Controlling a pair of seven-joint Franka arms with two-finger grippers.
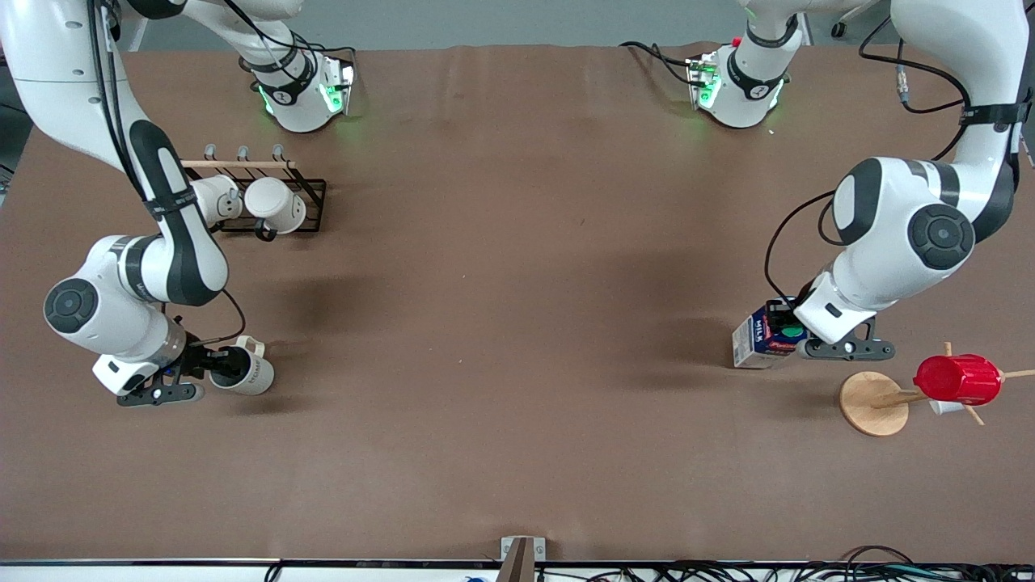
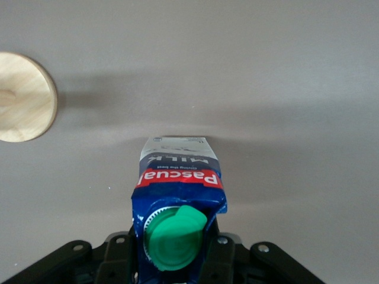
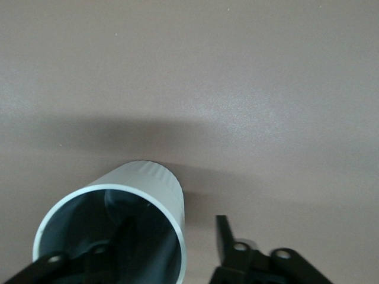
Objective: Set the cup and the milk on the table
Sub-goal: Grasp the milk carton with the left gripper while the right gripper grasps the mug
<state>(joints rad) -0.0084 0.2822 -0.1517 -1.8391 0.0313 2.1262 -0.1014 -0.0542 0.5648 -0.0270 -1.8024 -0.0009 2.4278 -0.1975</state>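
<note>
A wide brown desk (image 1: 517,339) seen from above, with two white robot arms reaching down onto it.

The right gripper (image 1: 209,368) is at the right arm's end of the desk, low over the surface. It is closing on the rim of the cup (image 1: 245,369), a cream mug with dark lettering and its handle toward the robots. In the right wrist view one finger sits inside the cup's (image 3: 127,225) grey interior and the other finger (image 3: 224,236) stands outside the wall. Whether the cup's base touches the desk cannot be told.

The left gripper (image 1: 796,335) is at the left arm's end of the desk, closed narrowly on the top of the milk (image 1: 758,339). In the left wrist view its black fingers (image 2: 216,248) press both sides of the blue carton (image 2: 177,195), beside the green cap (image 2: 174,236). The carton is upright, and its base seems to meet the desk.

Just beside the milk, nearer the camera, is a round wooden stand (image 1: 873,402) with a red cup (image 1: 958,379) on its pegs. Near the right arm's base, farther from the camera than the cup, a black rack (image 1: 287,202) holds two white mugs (image 1: 275,204).
</note>
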